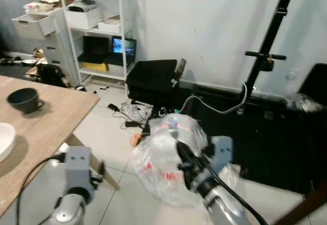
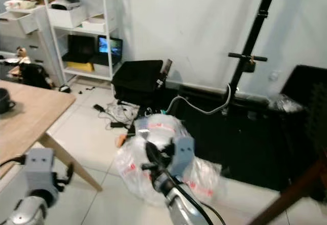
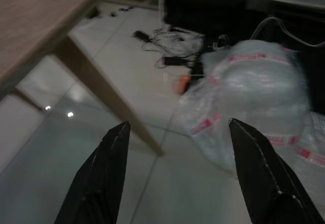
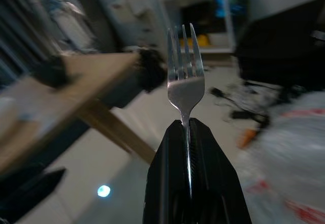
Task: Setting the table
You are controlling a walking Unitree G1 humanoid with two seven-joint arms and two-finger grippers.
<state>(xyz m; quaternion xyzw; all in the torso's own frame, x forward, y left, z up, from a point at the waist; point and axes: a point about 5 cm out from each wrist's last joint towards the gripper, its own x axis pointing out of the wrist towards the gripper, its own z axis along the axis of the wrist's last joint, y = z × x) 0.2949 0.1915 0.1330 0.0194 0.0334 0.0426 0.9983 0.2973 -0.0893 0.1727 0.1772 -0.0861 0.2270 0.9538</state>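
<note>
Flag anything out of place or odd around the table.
A bulky clear plastic bag sits on the floor beside a tangle of cables, close to the wooden table corner. The right gripper holds a fork about level, nothing askew there.

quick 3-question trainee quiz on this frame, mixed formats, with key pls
1. True or false: the right gripper holds a fork with its tines pointing away from the wrist.
2. The left gripper is: A) open, holding nothing B) shut on a spoon C) shut on a cup.
3. Fill in: a dark ____ stands on the wooden table.

Key: 1 true; 2 A; 3 cup.
</note>
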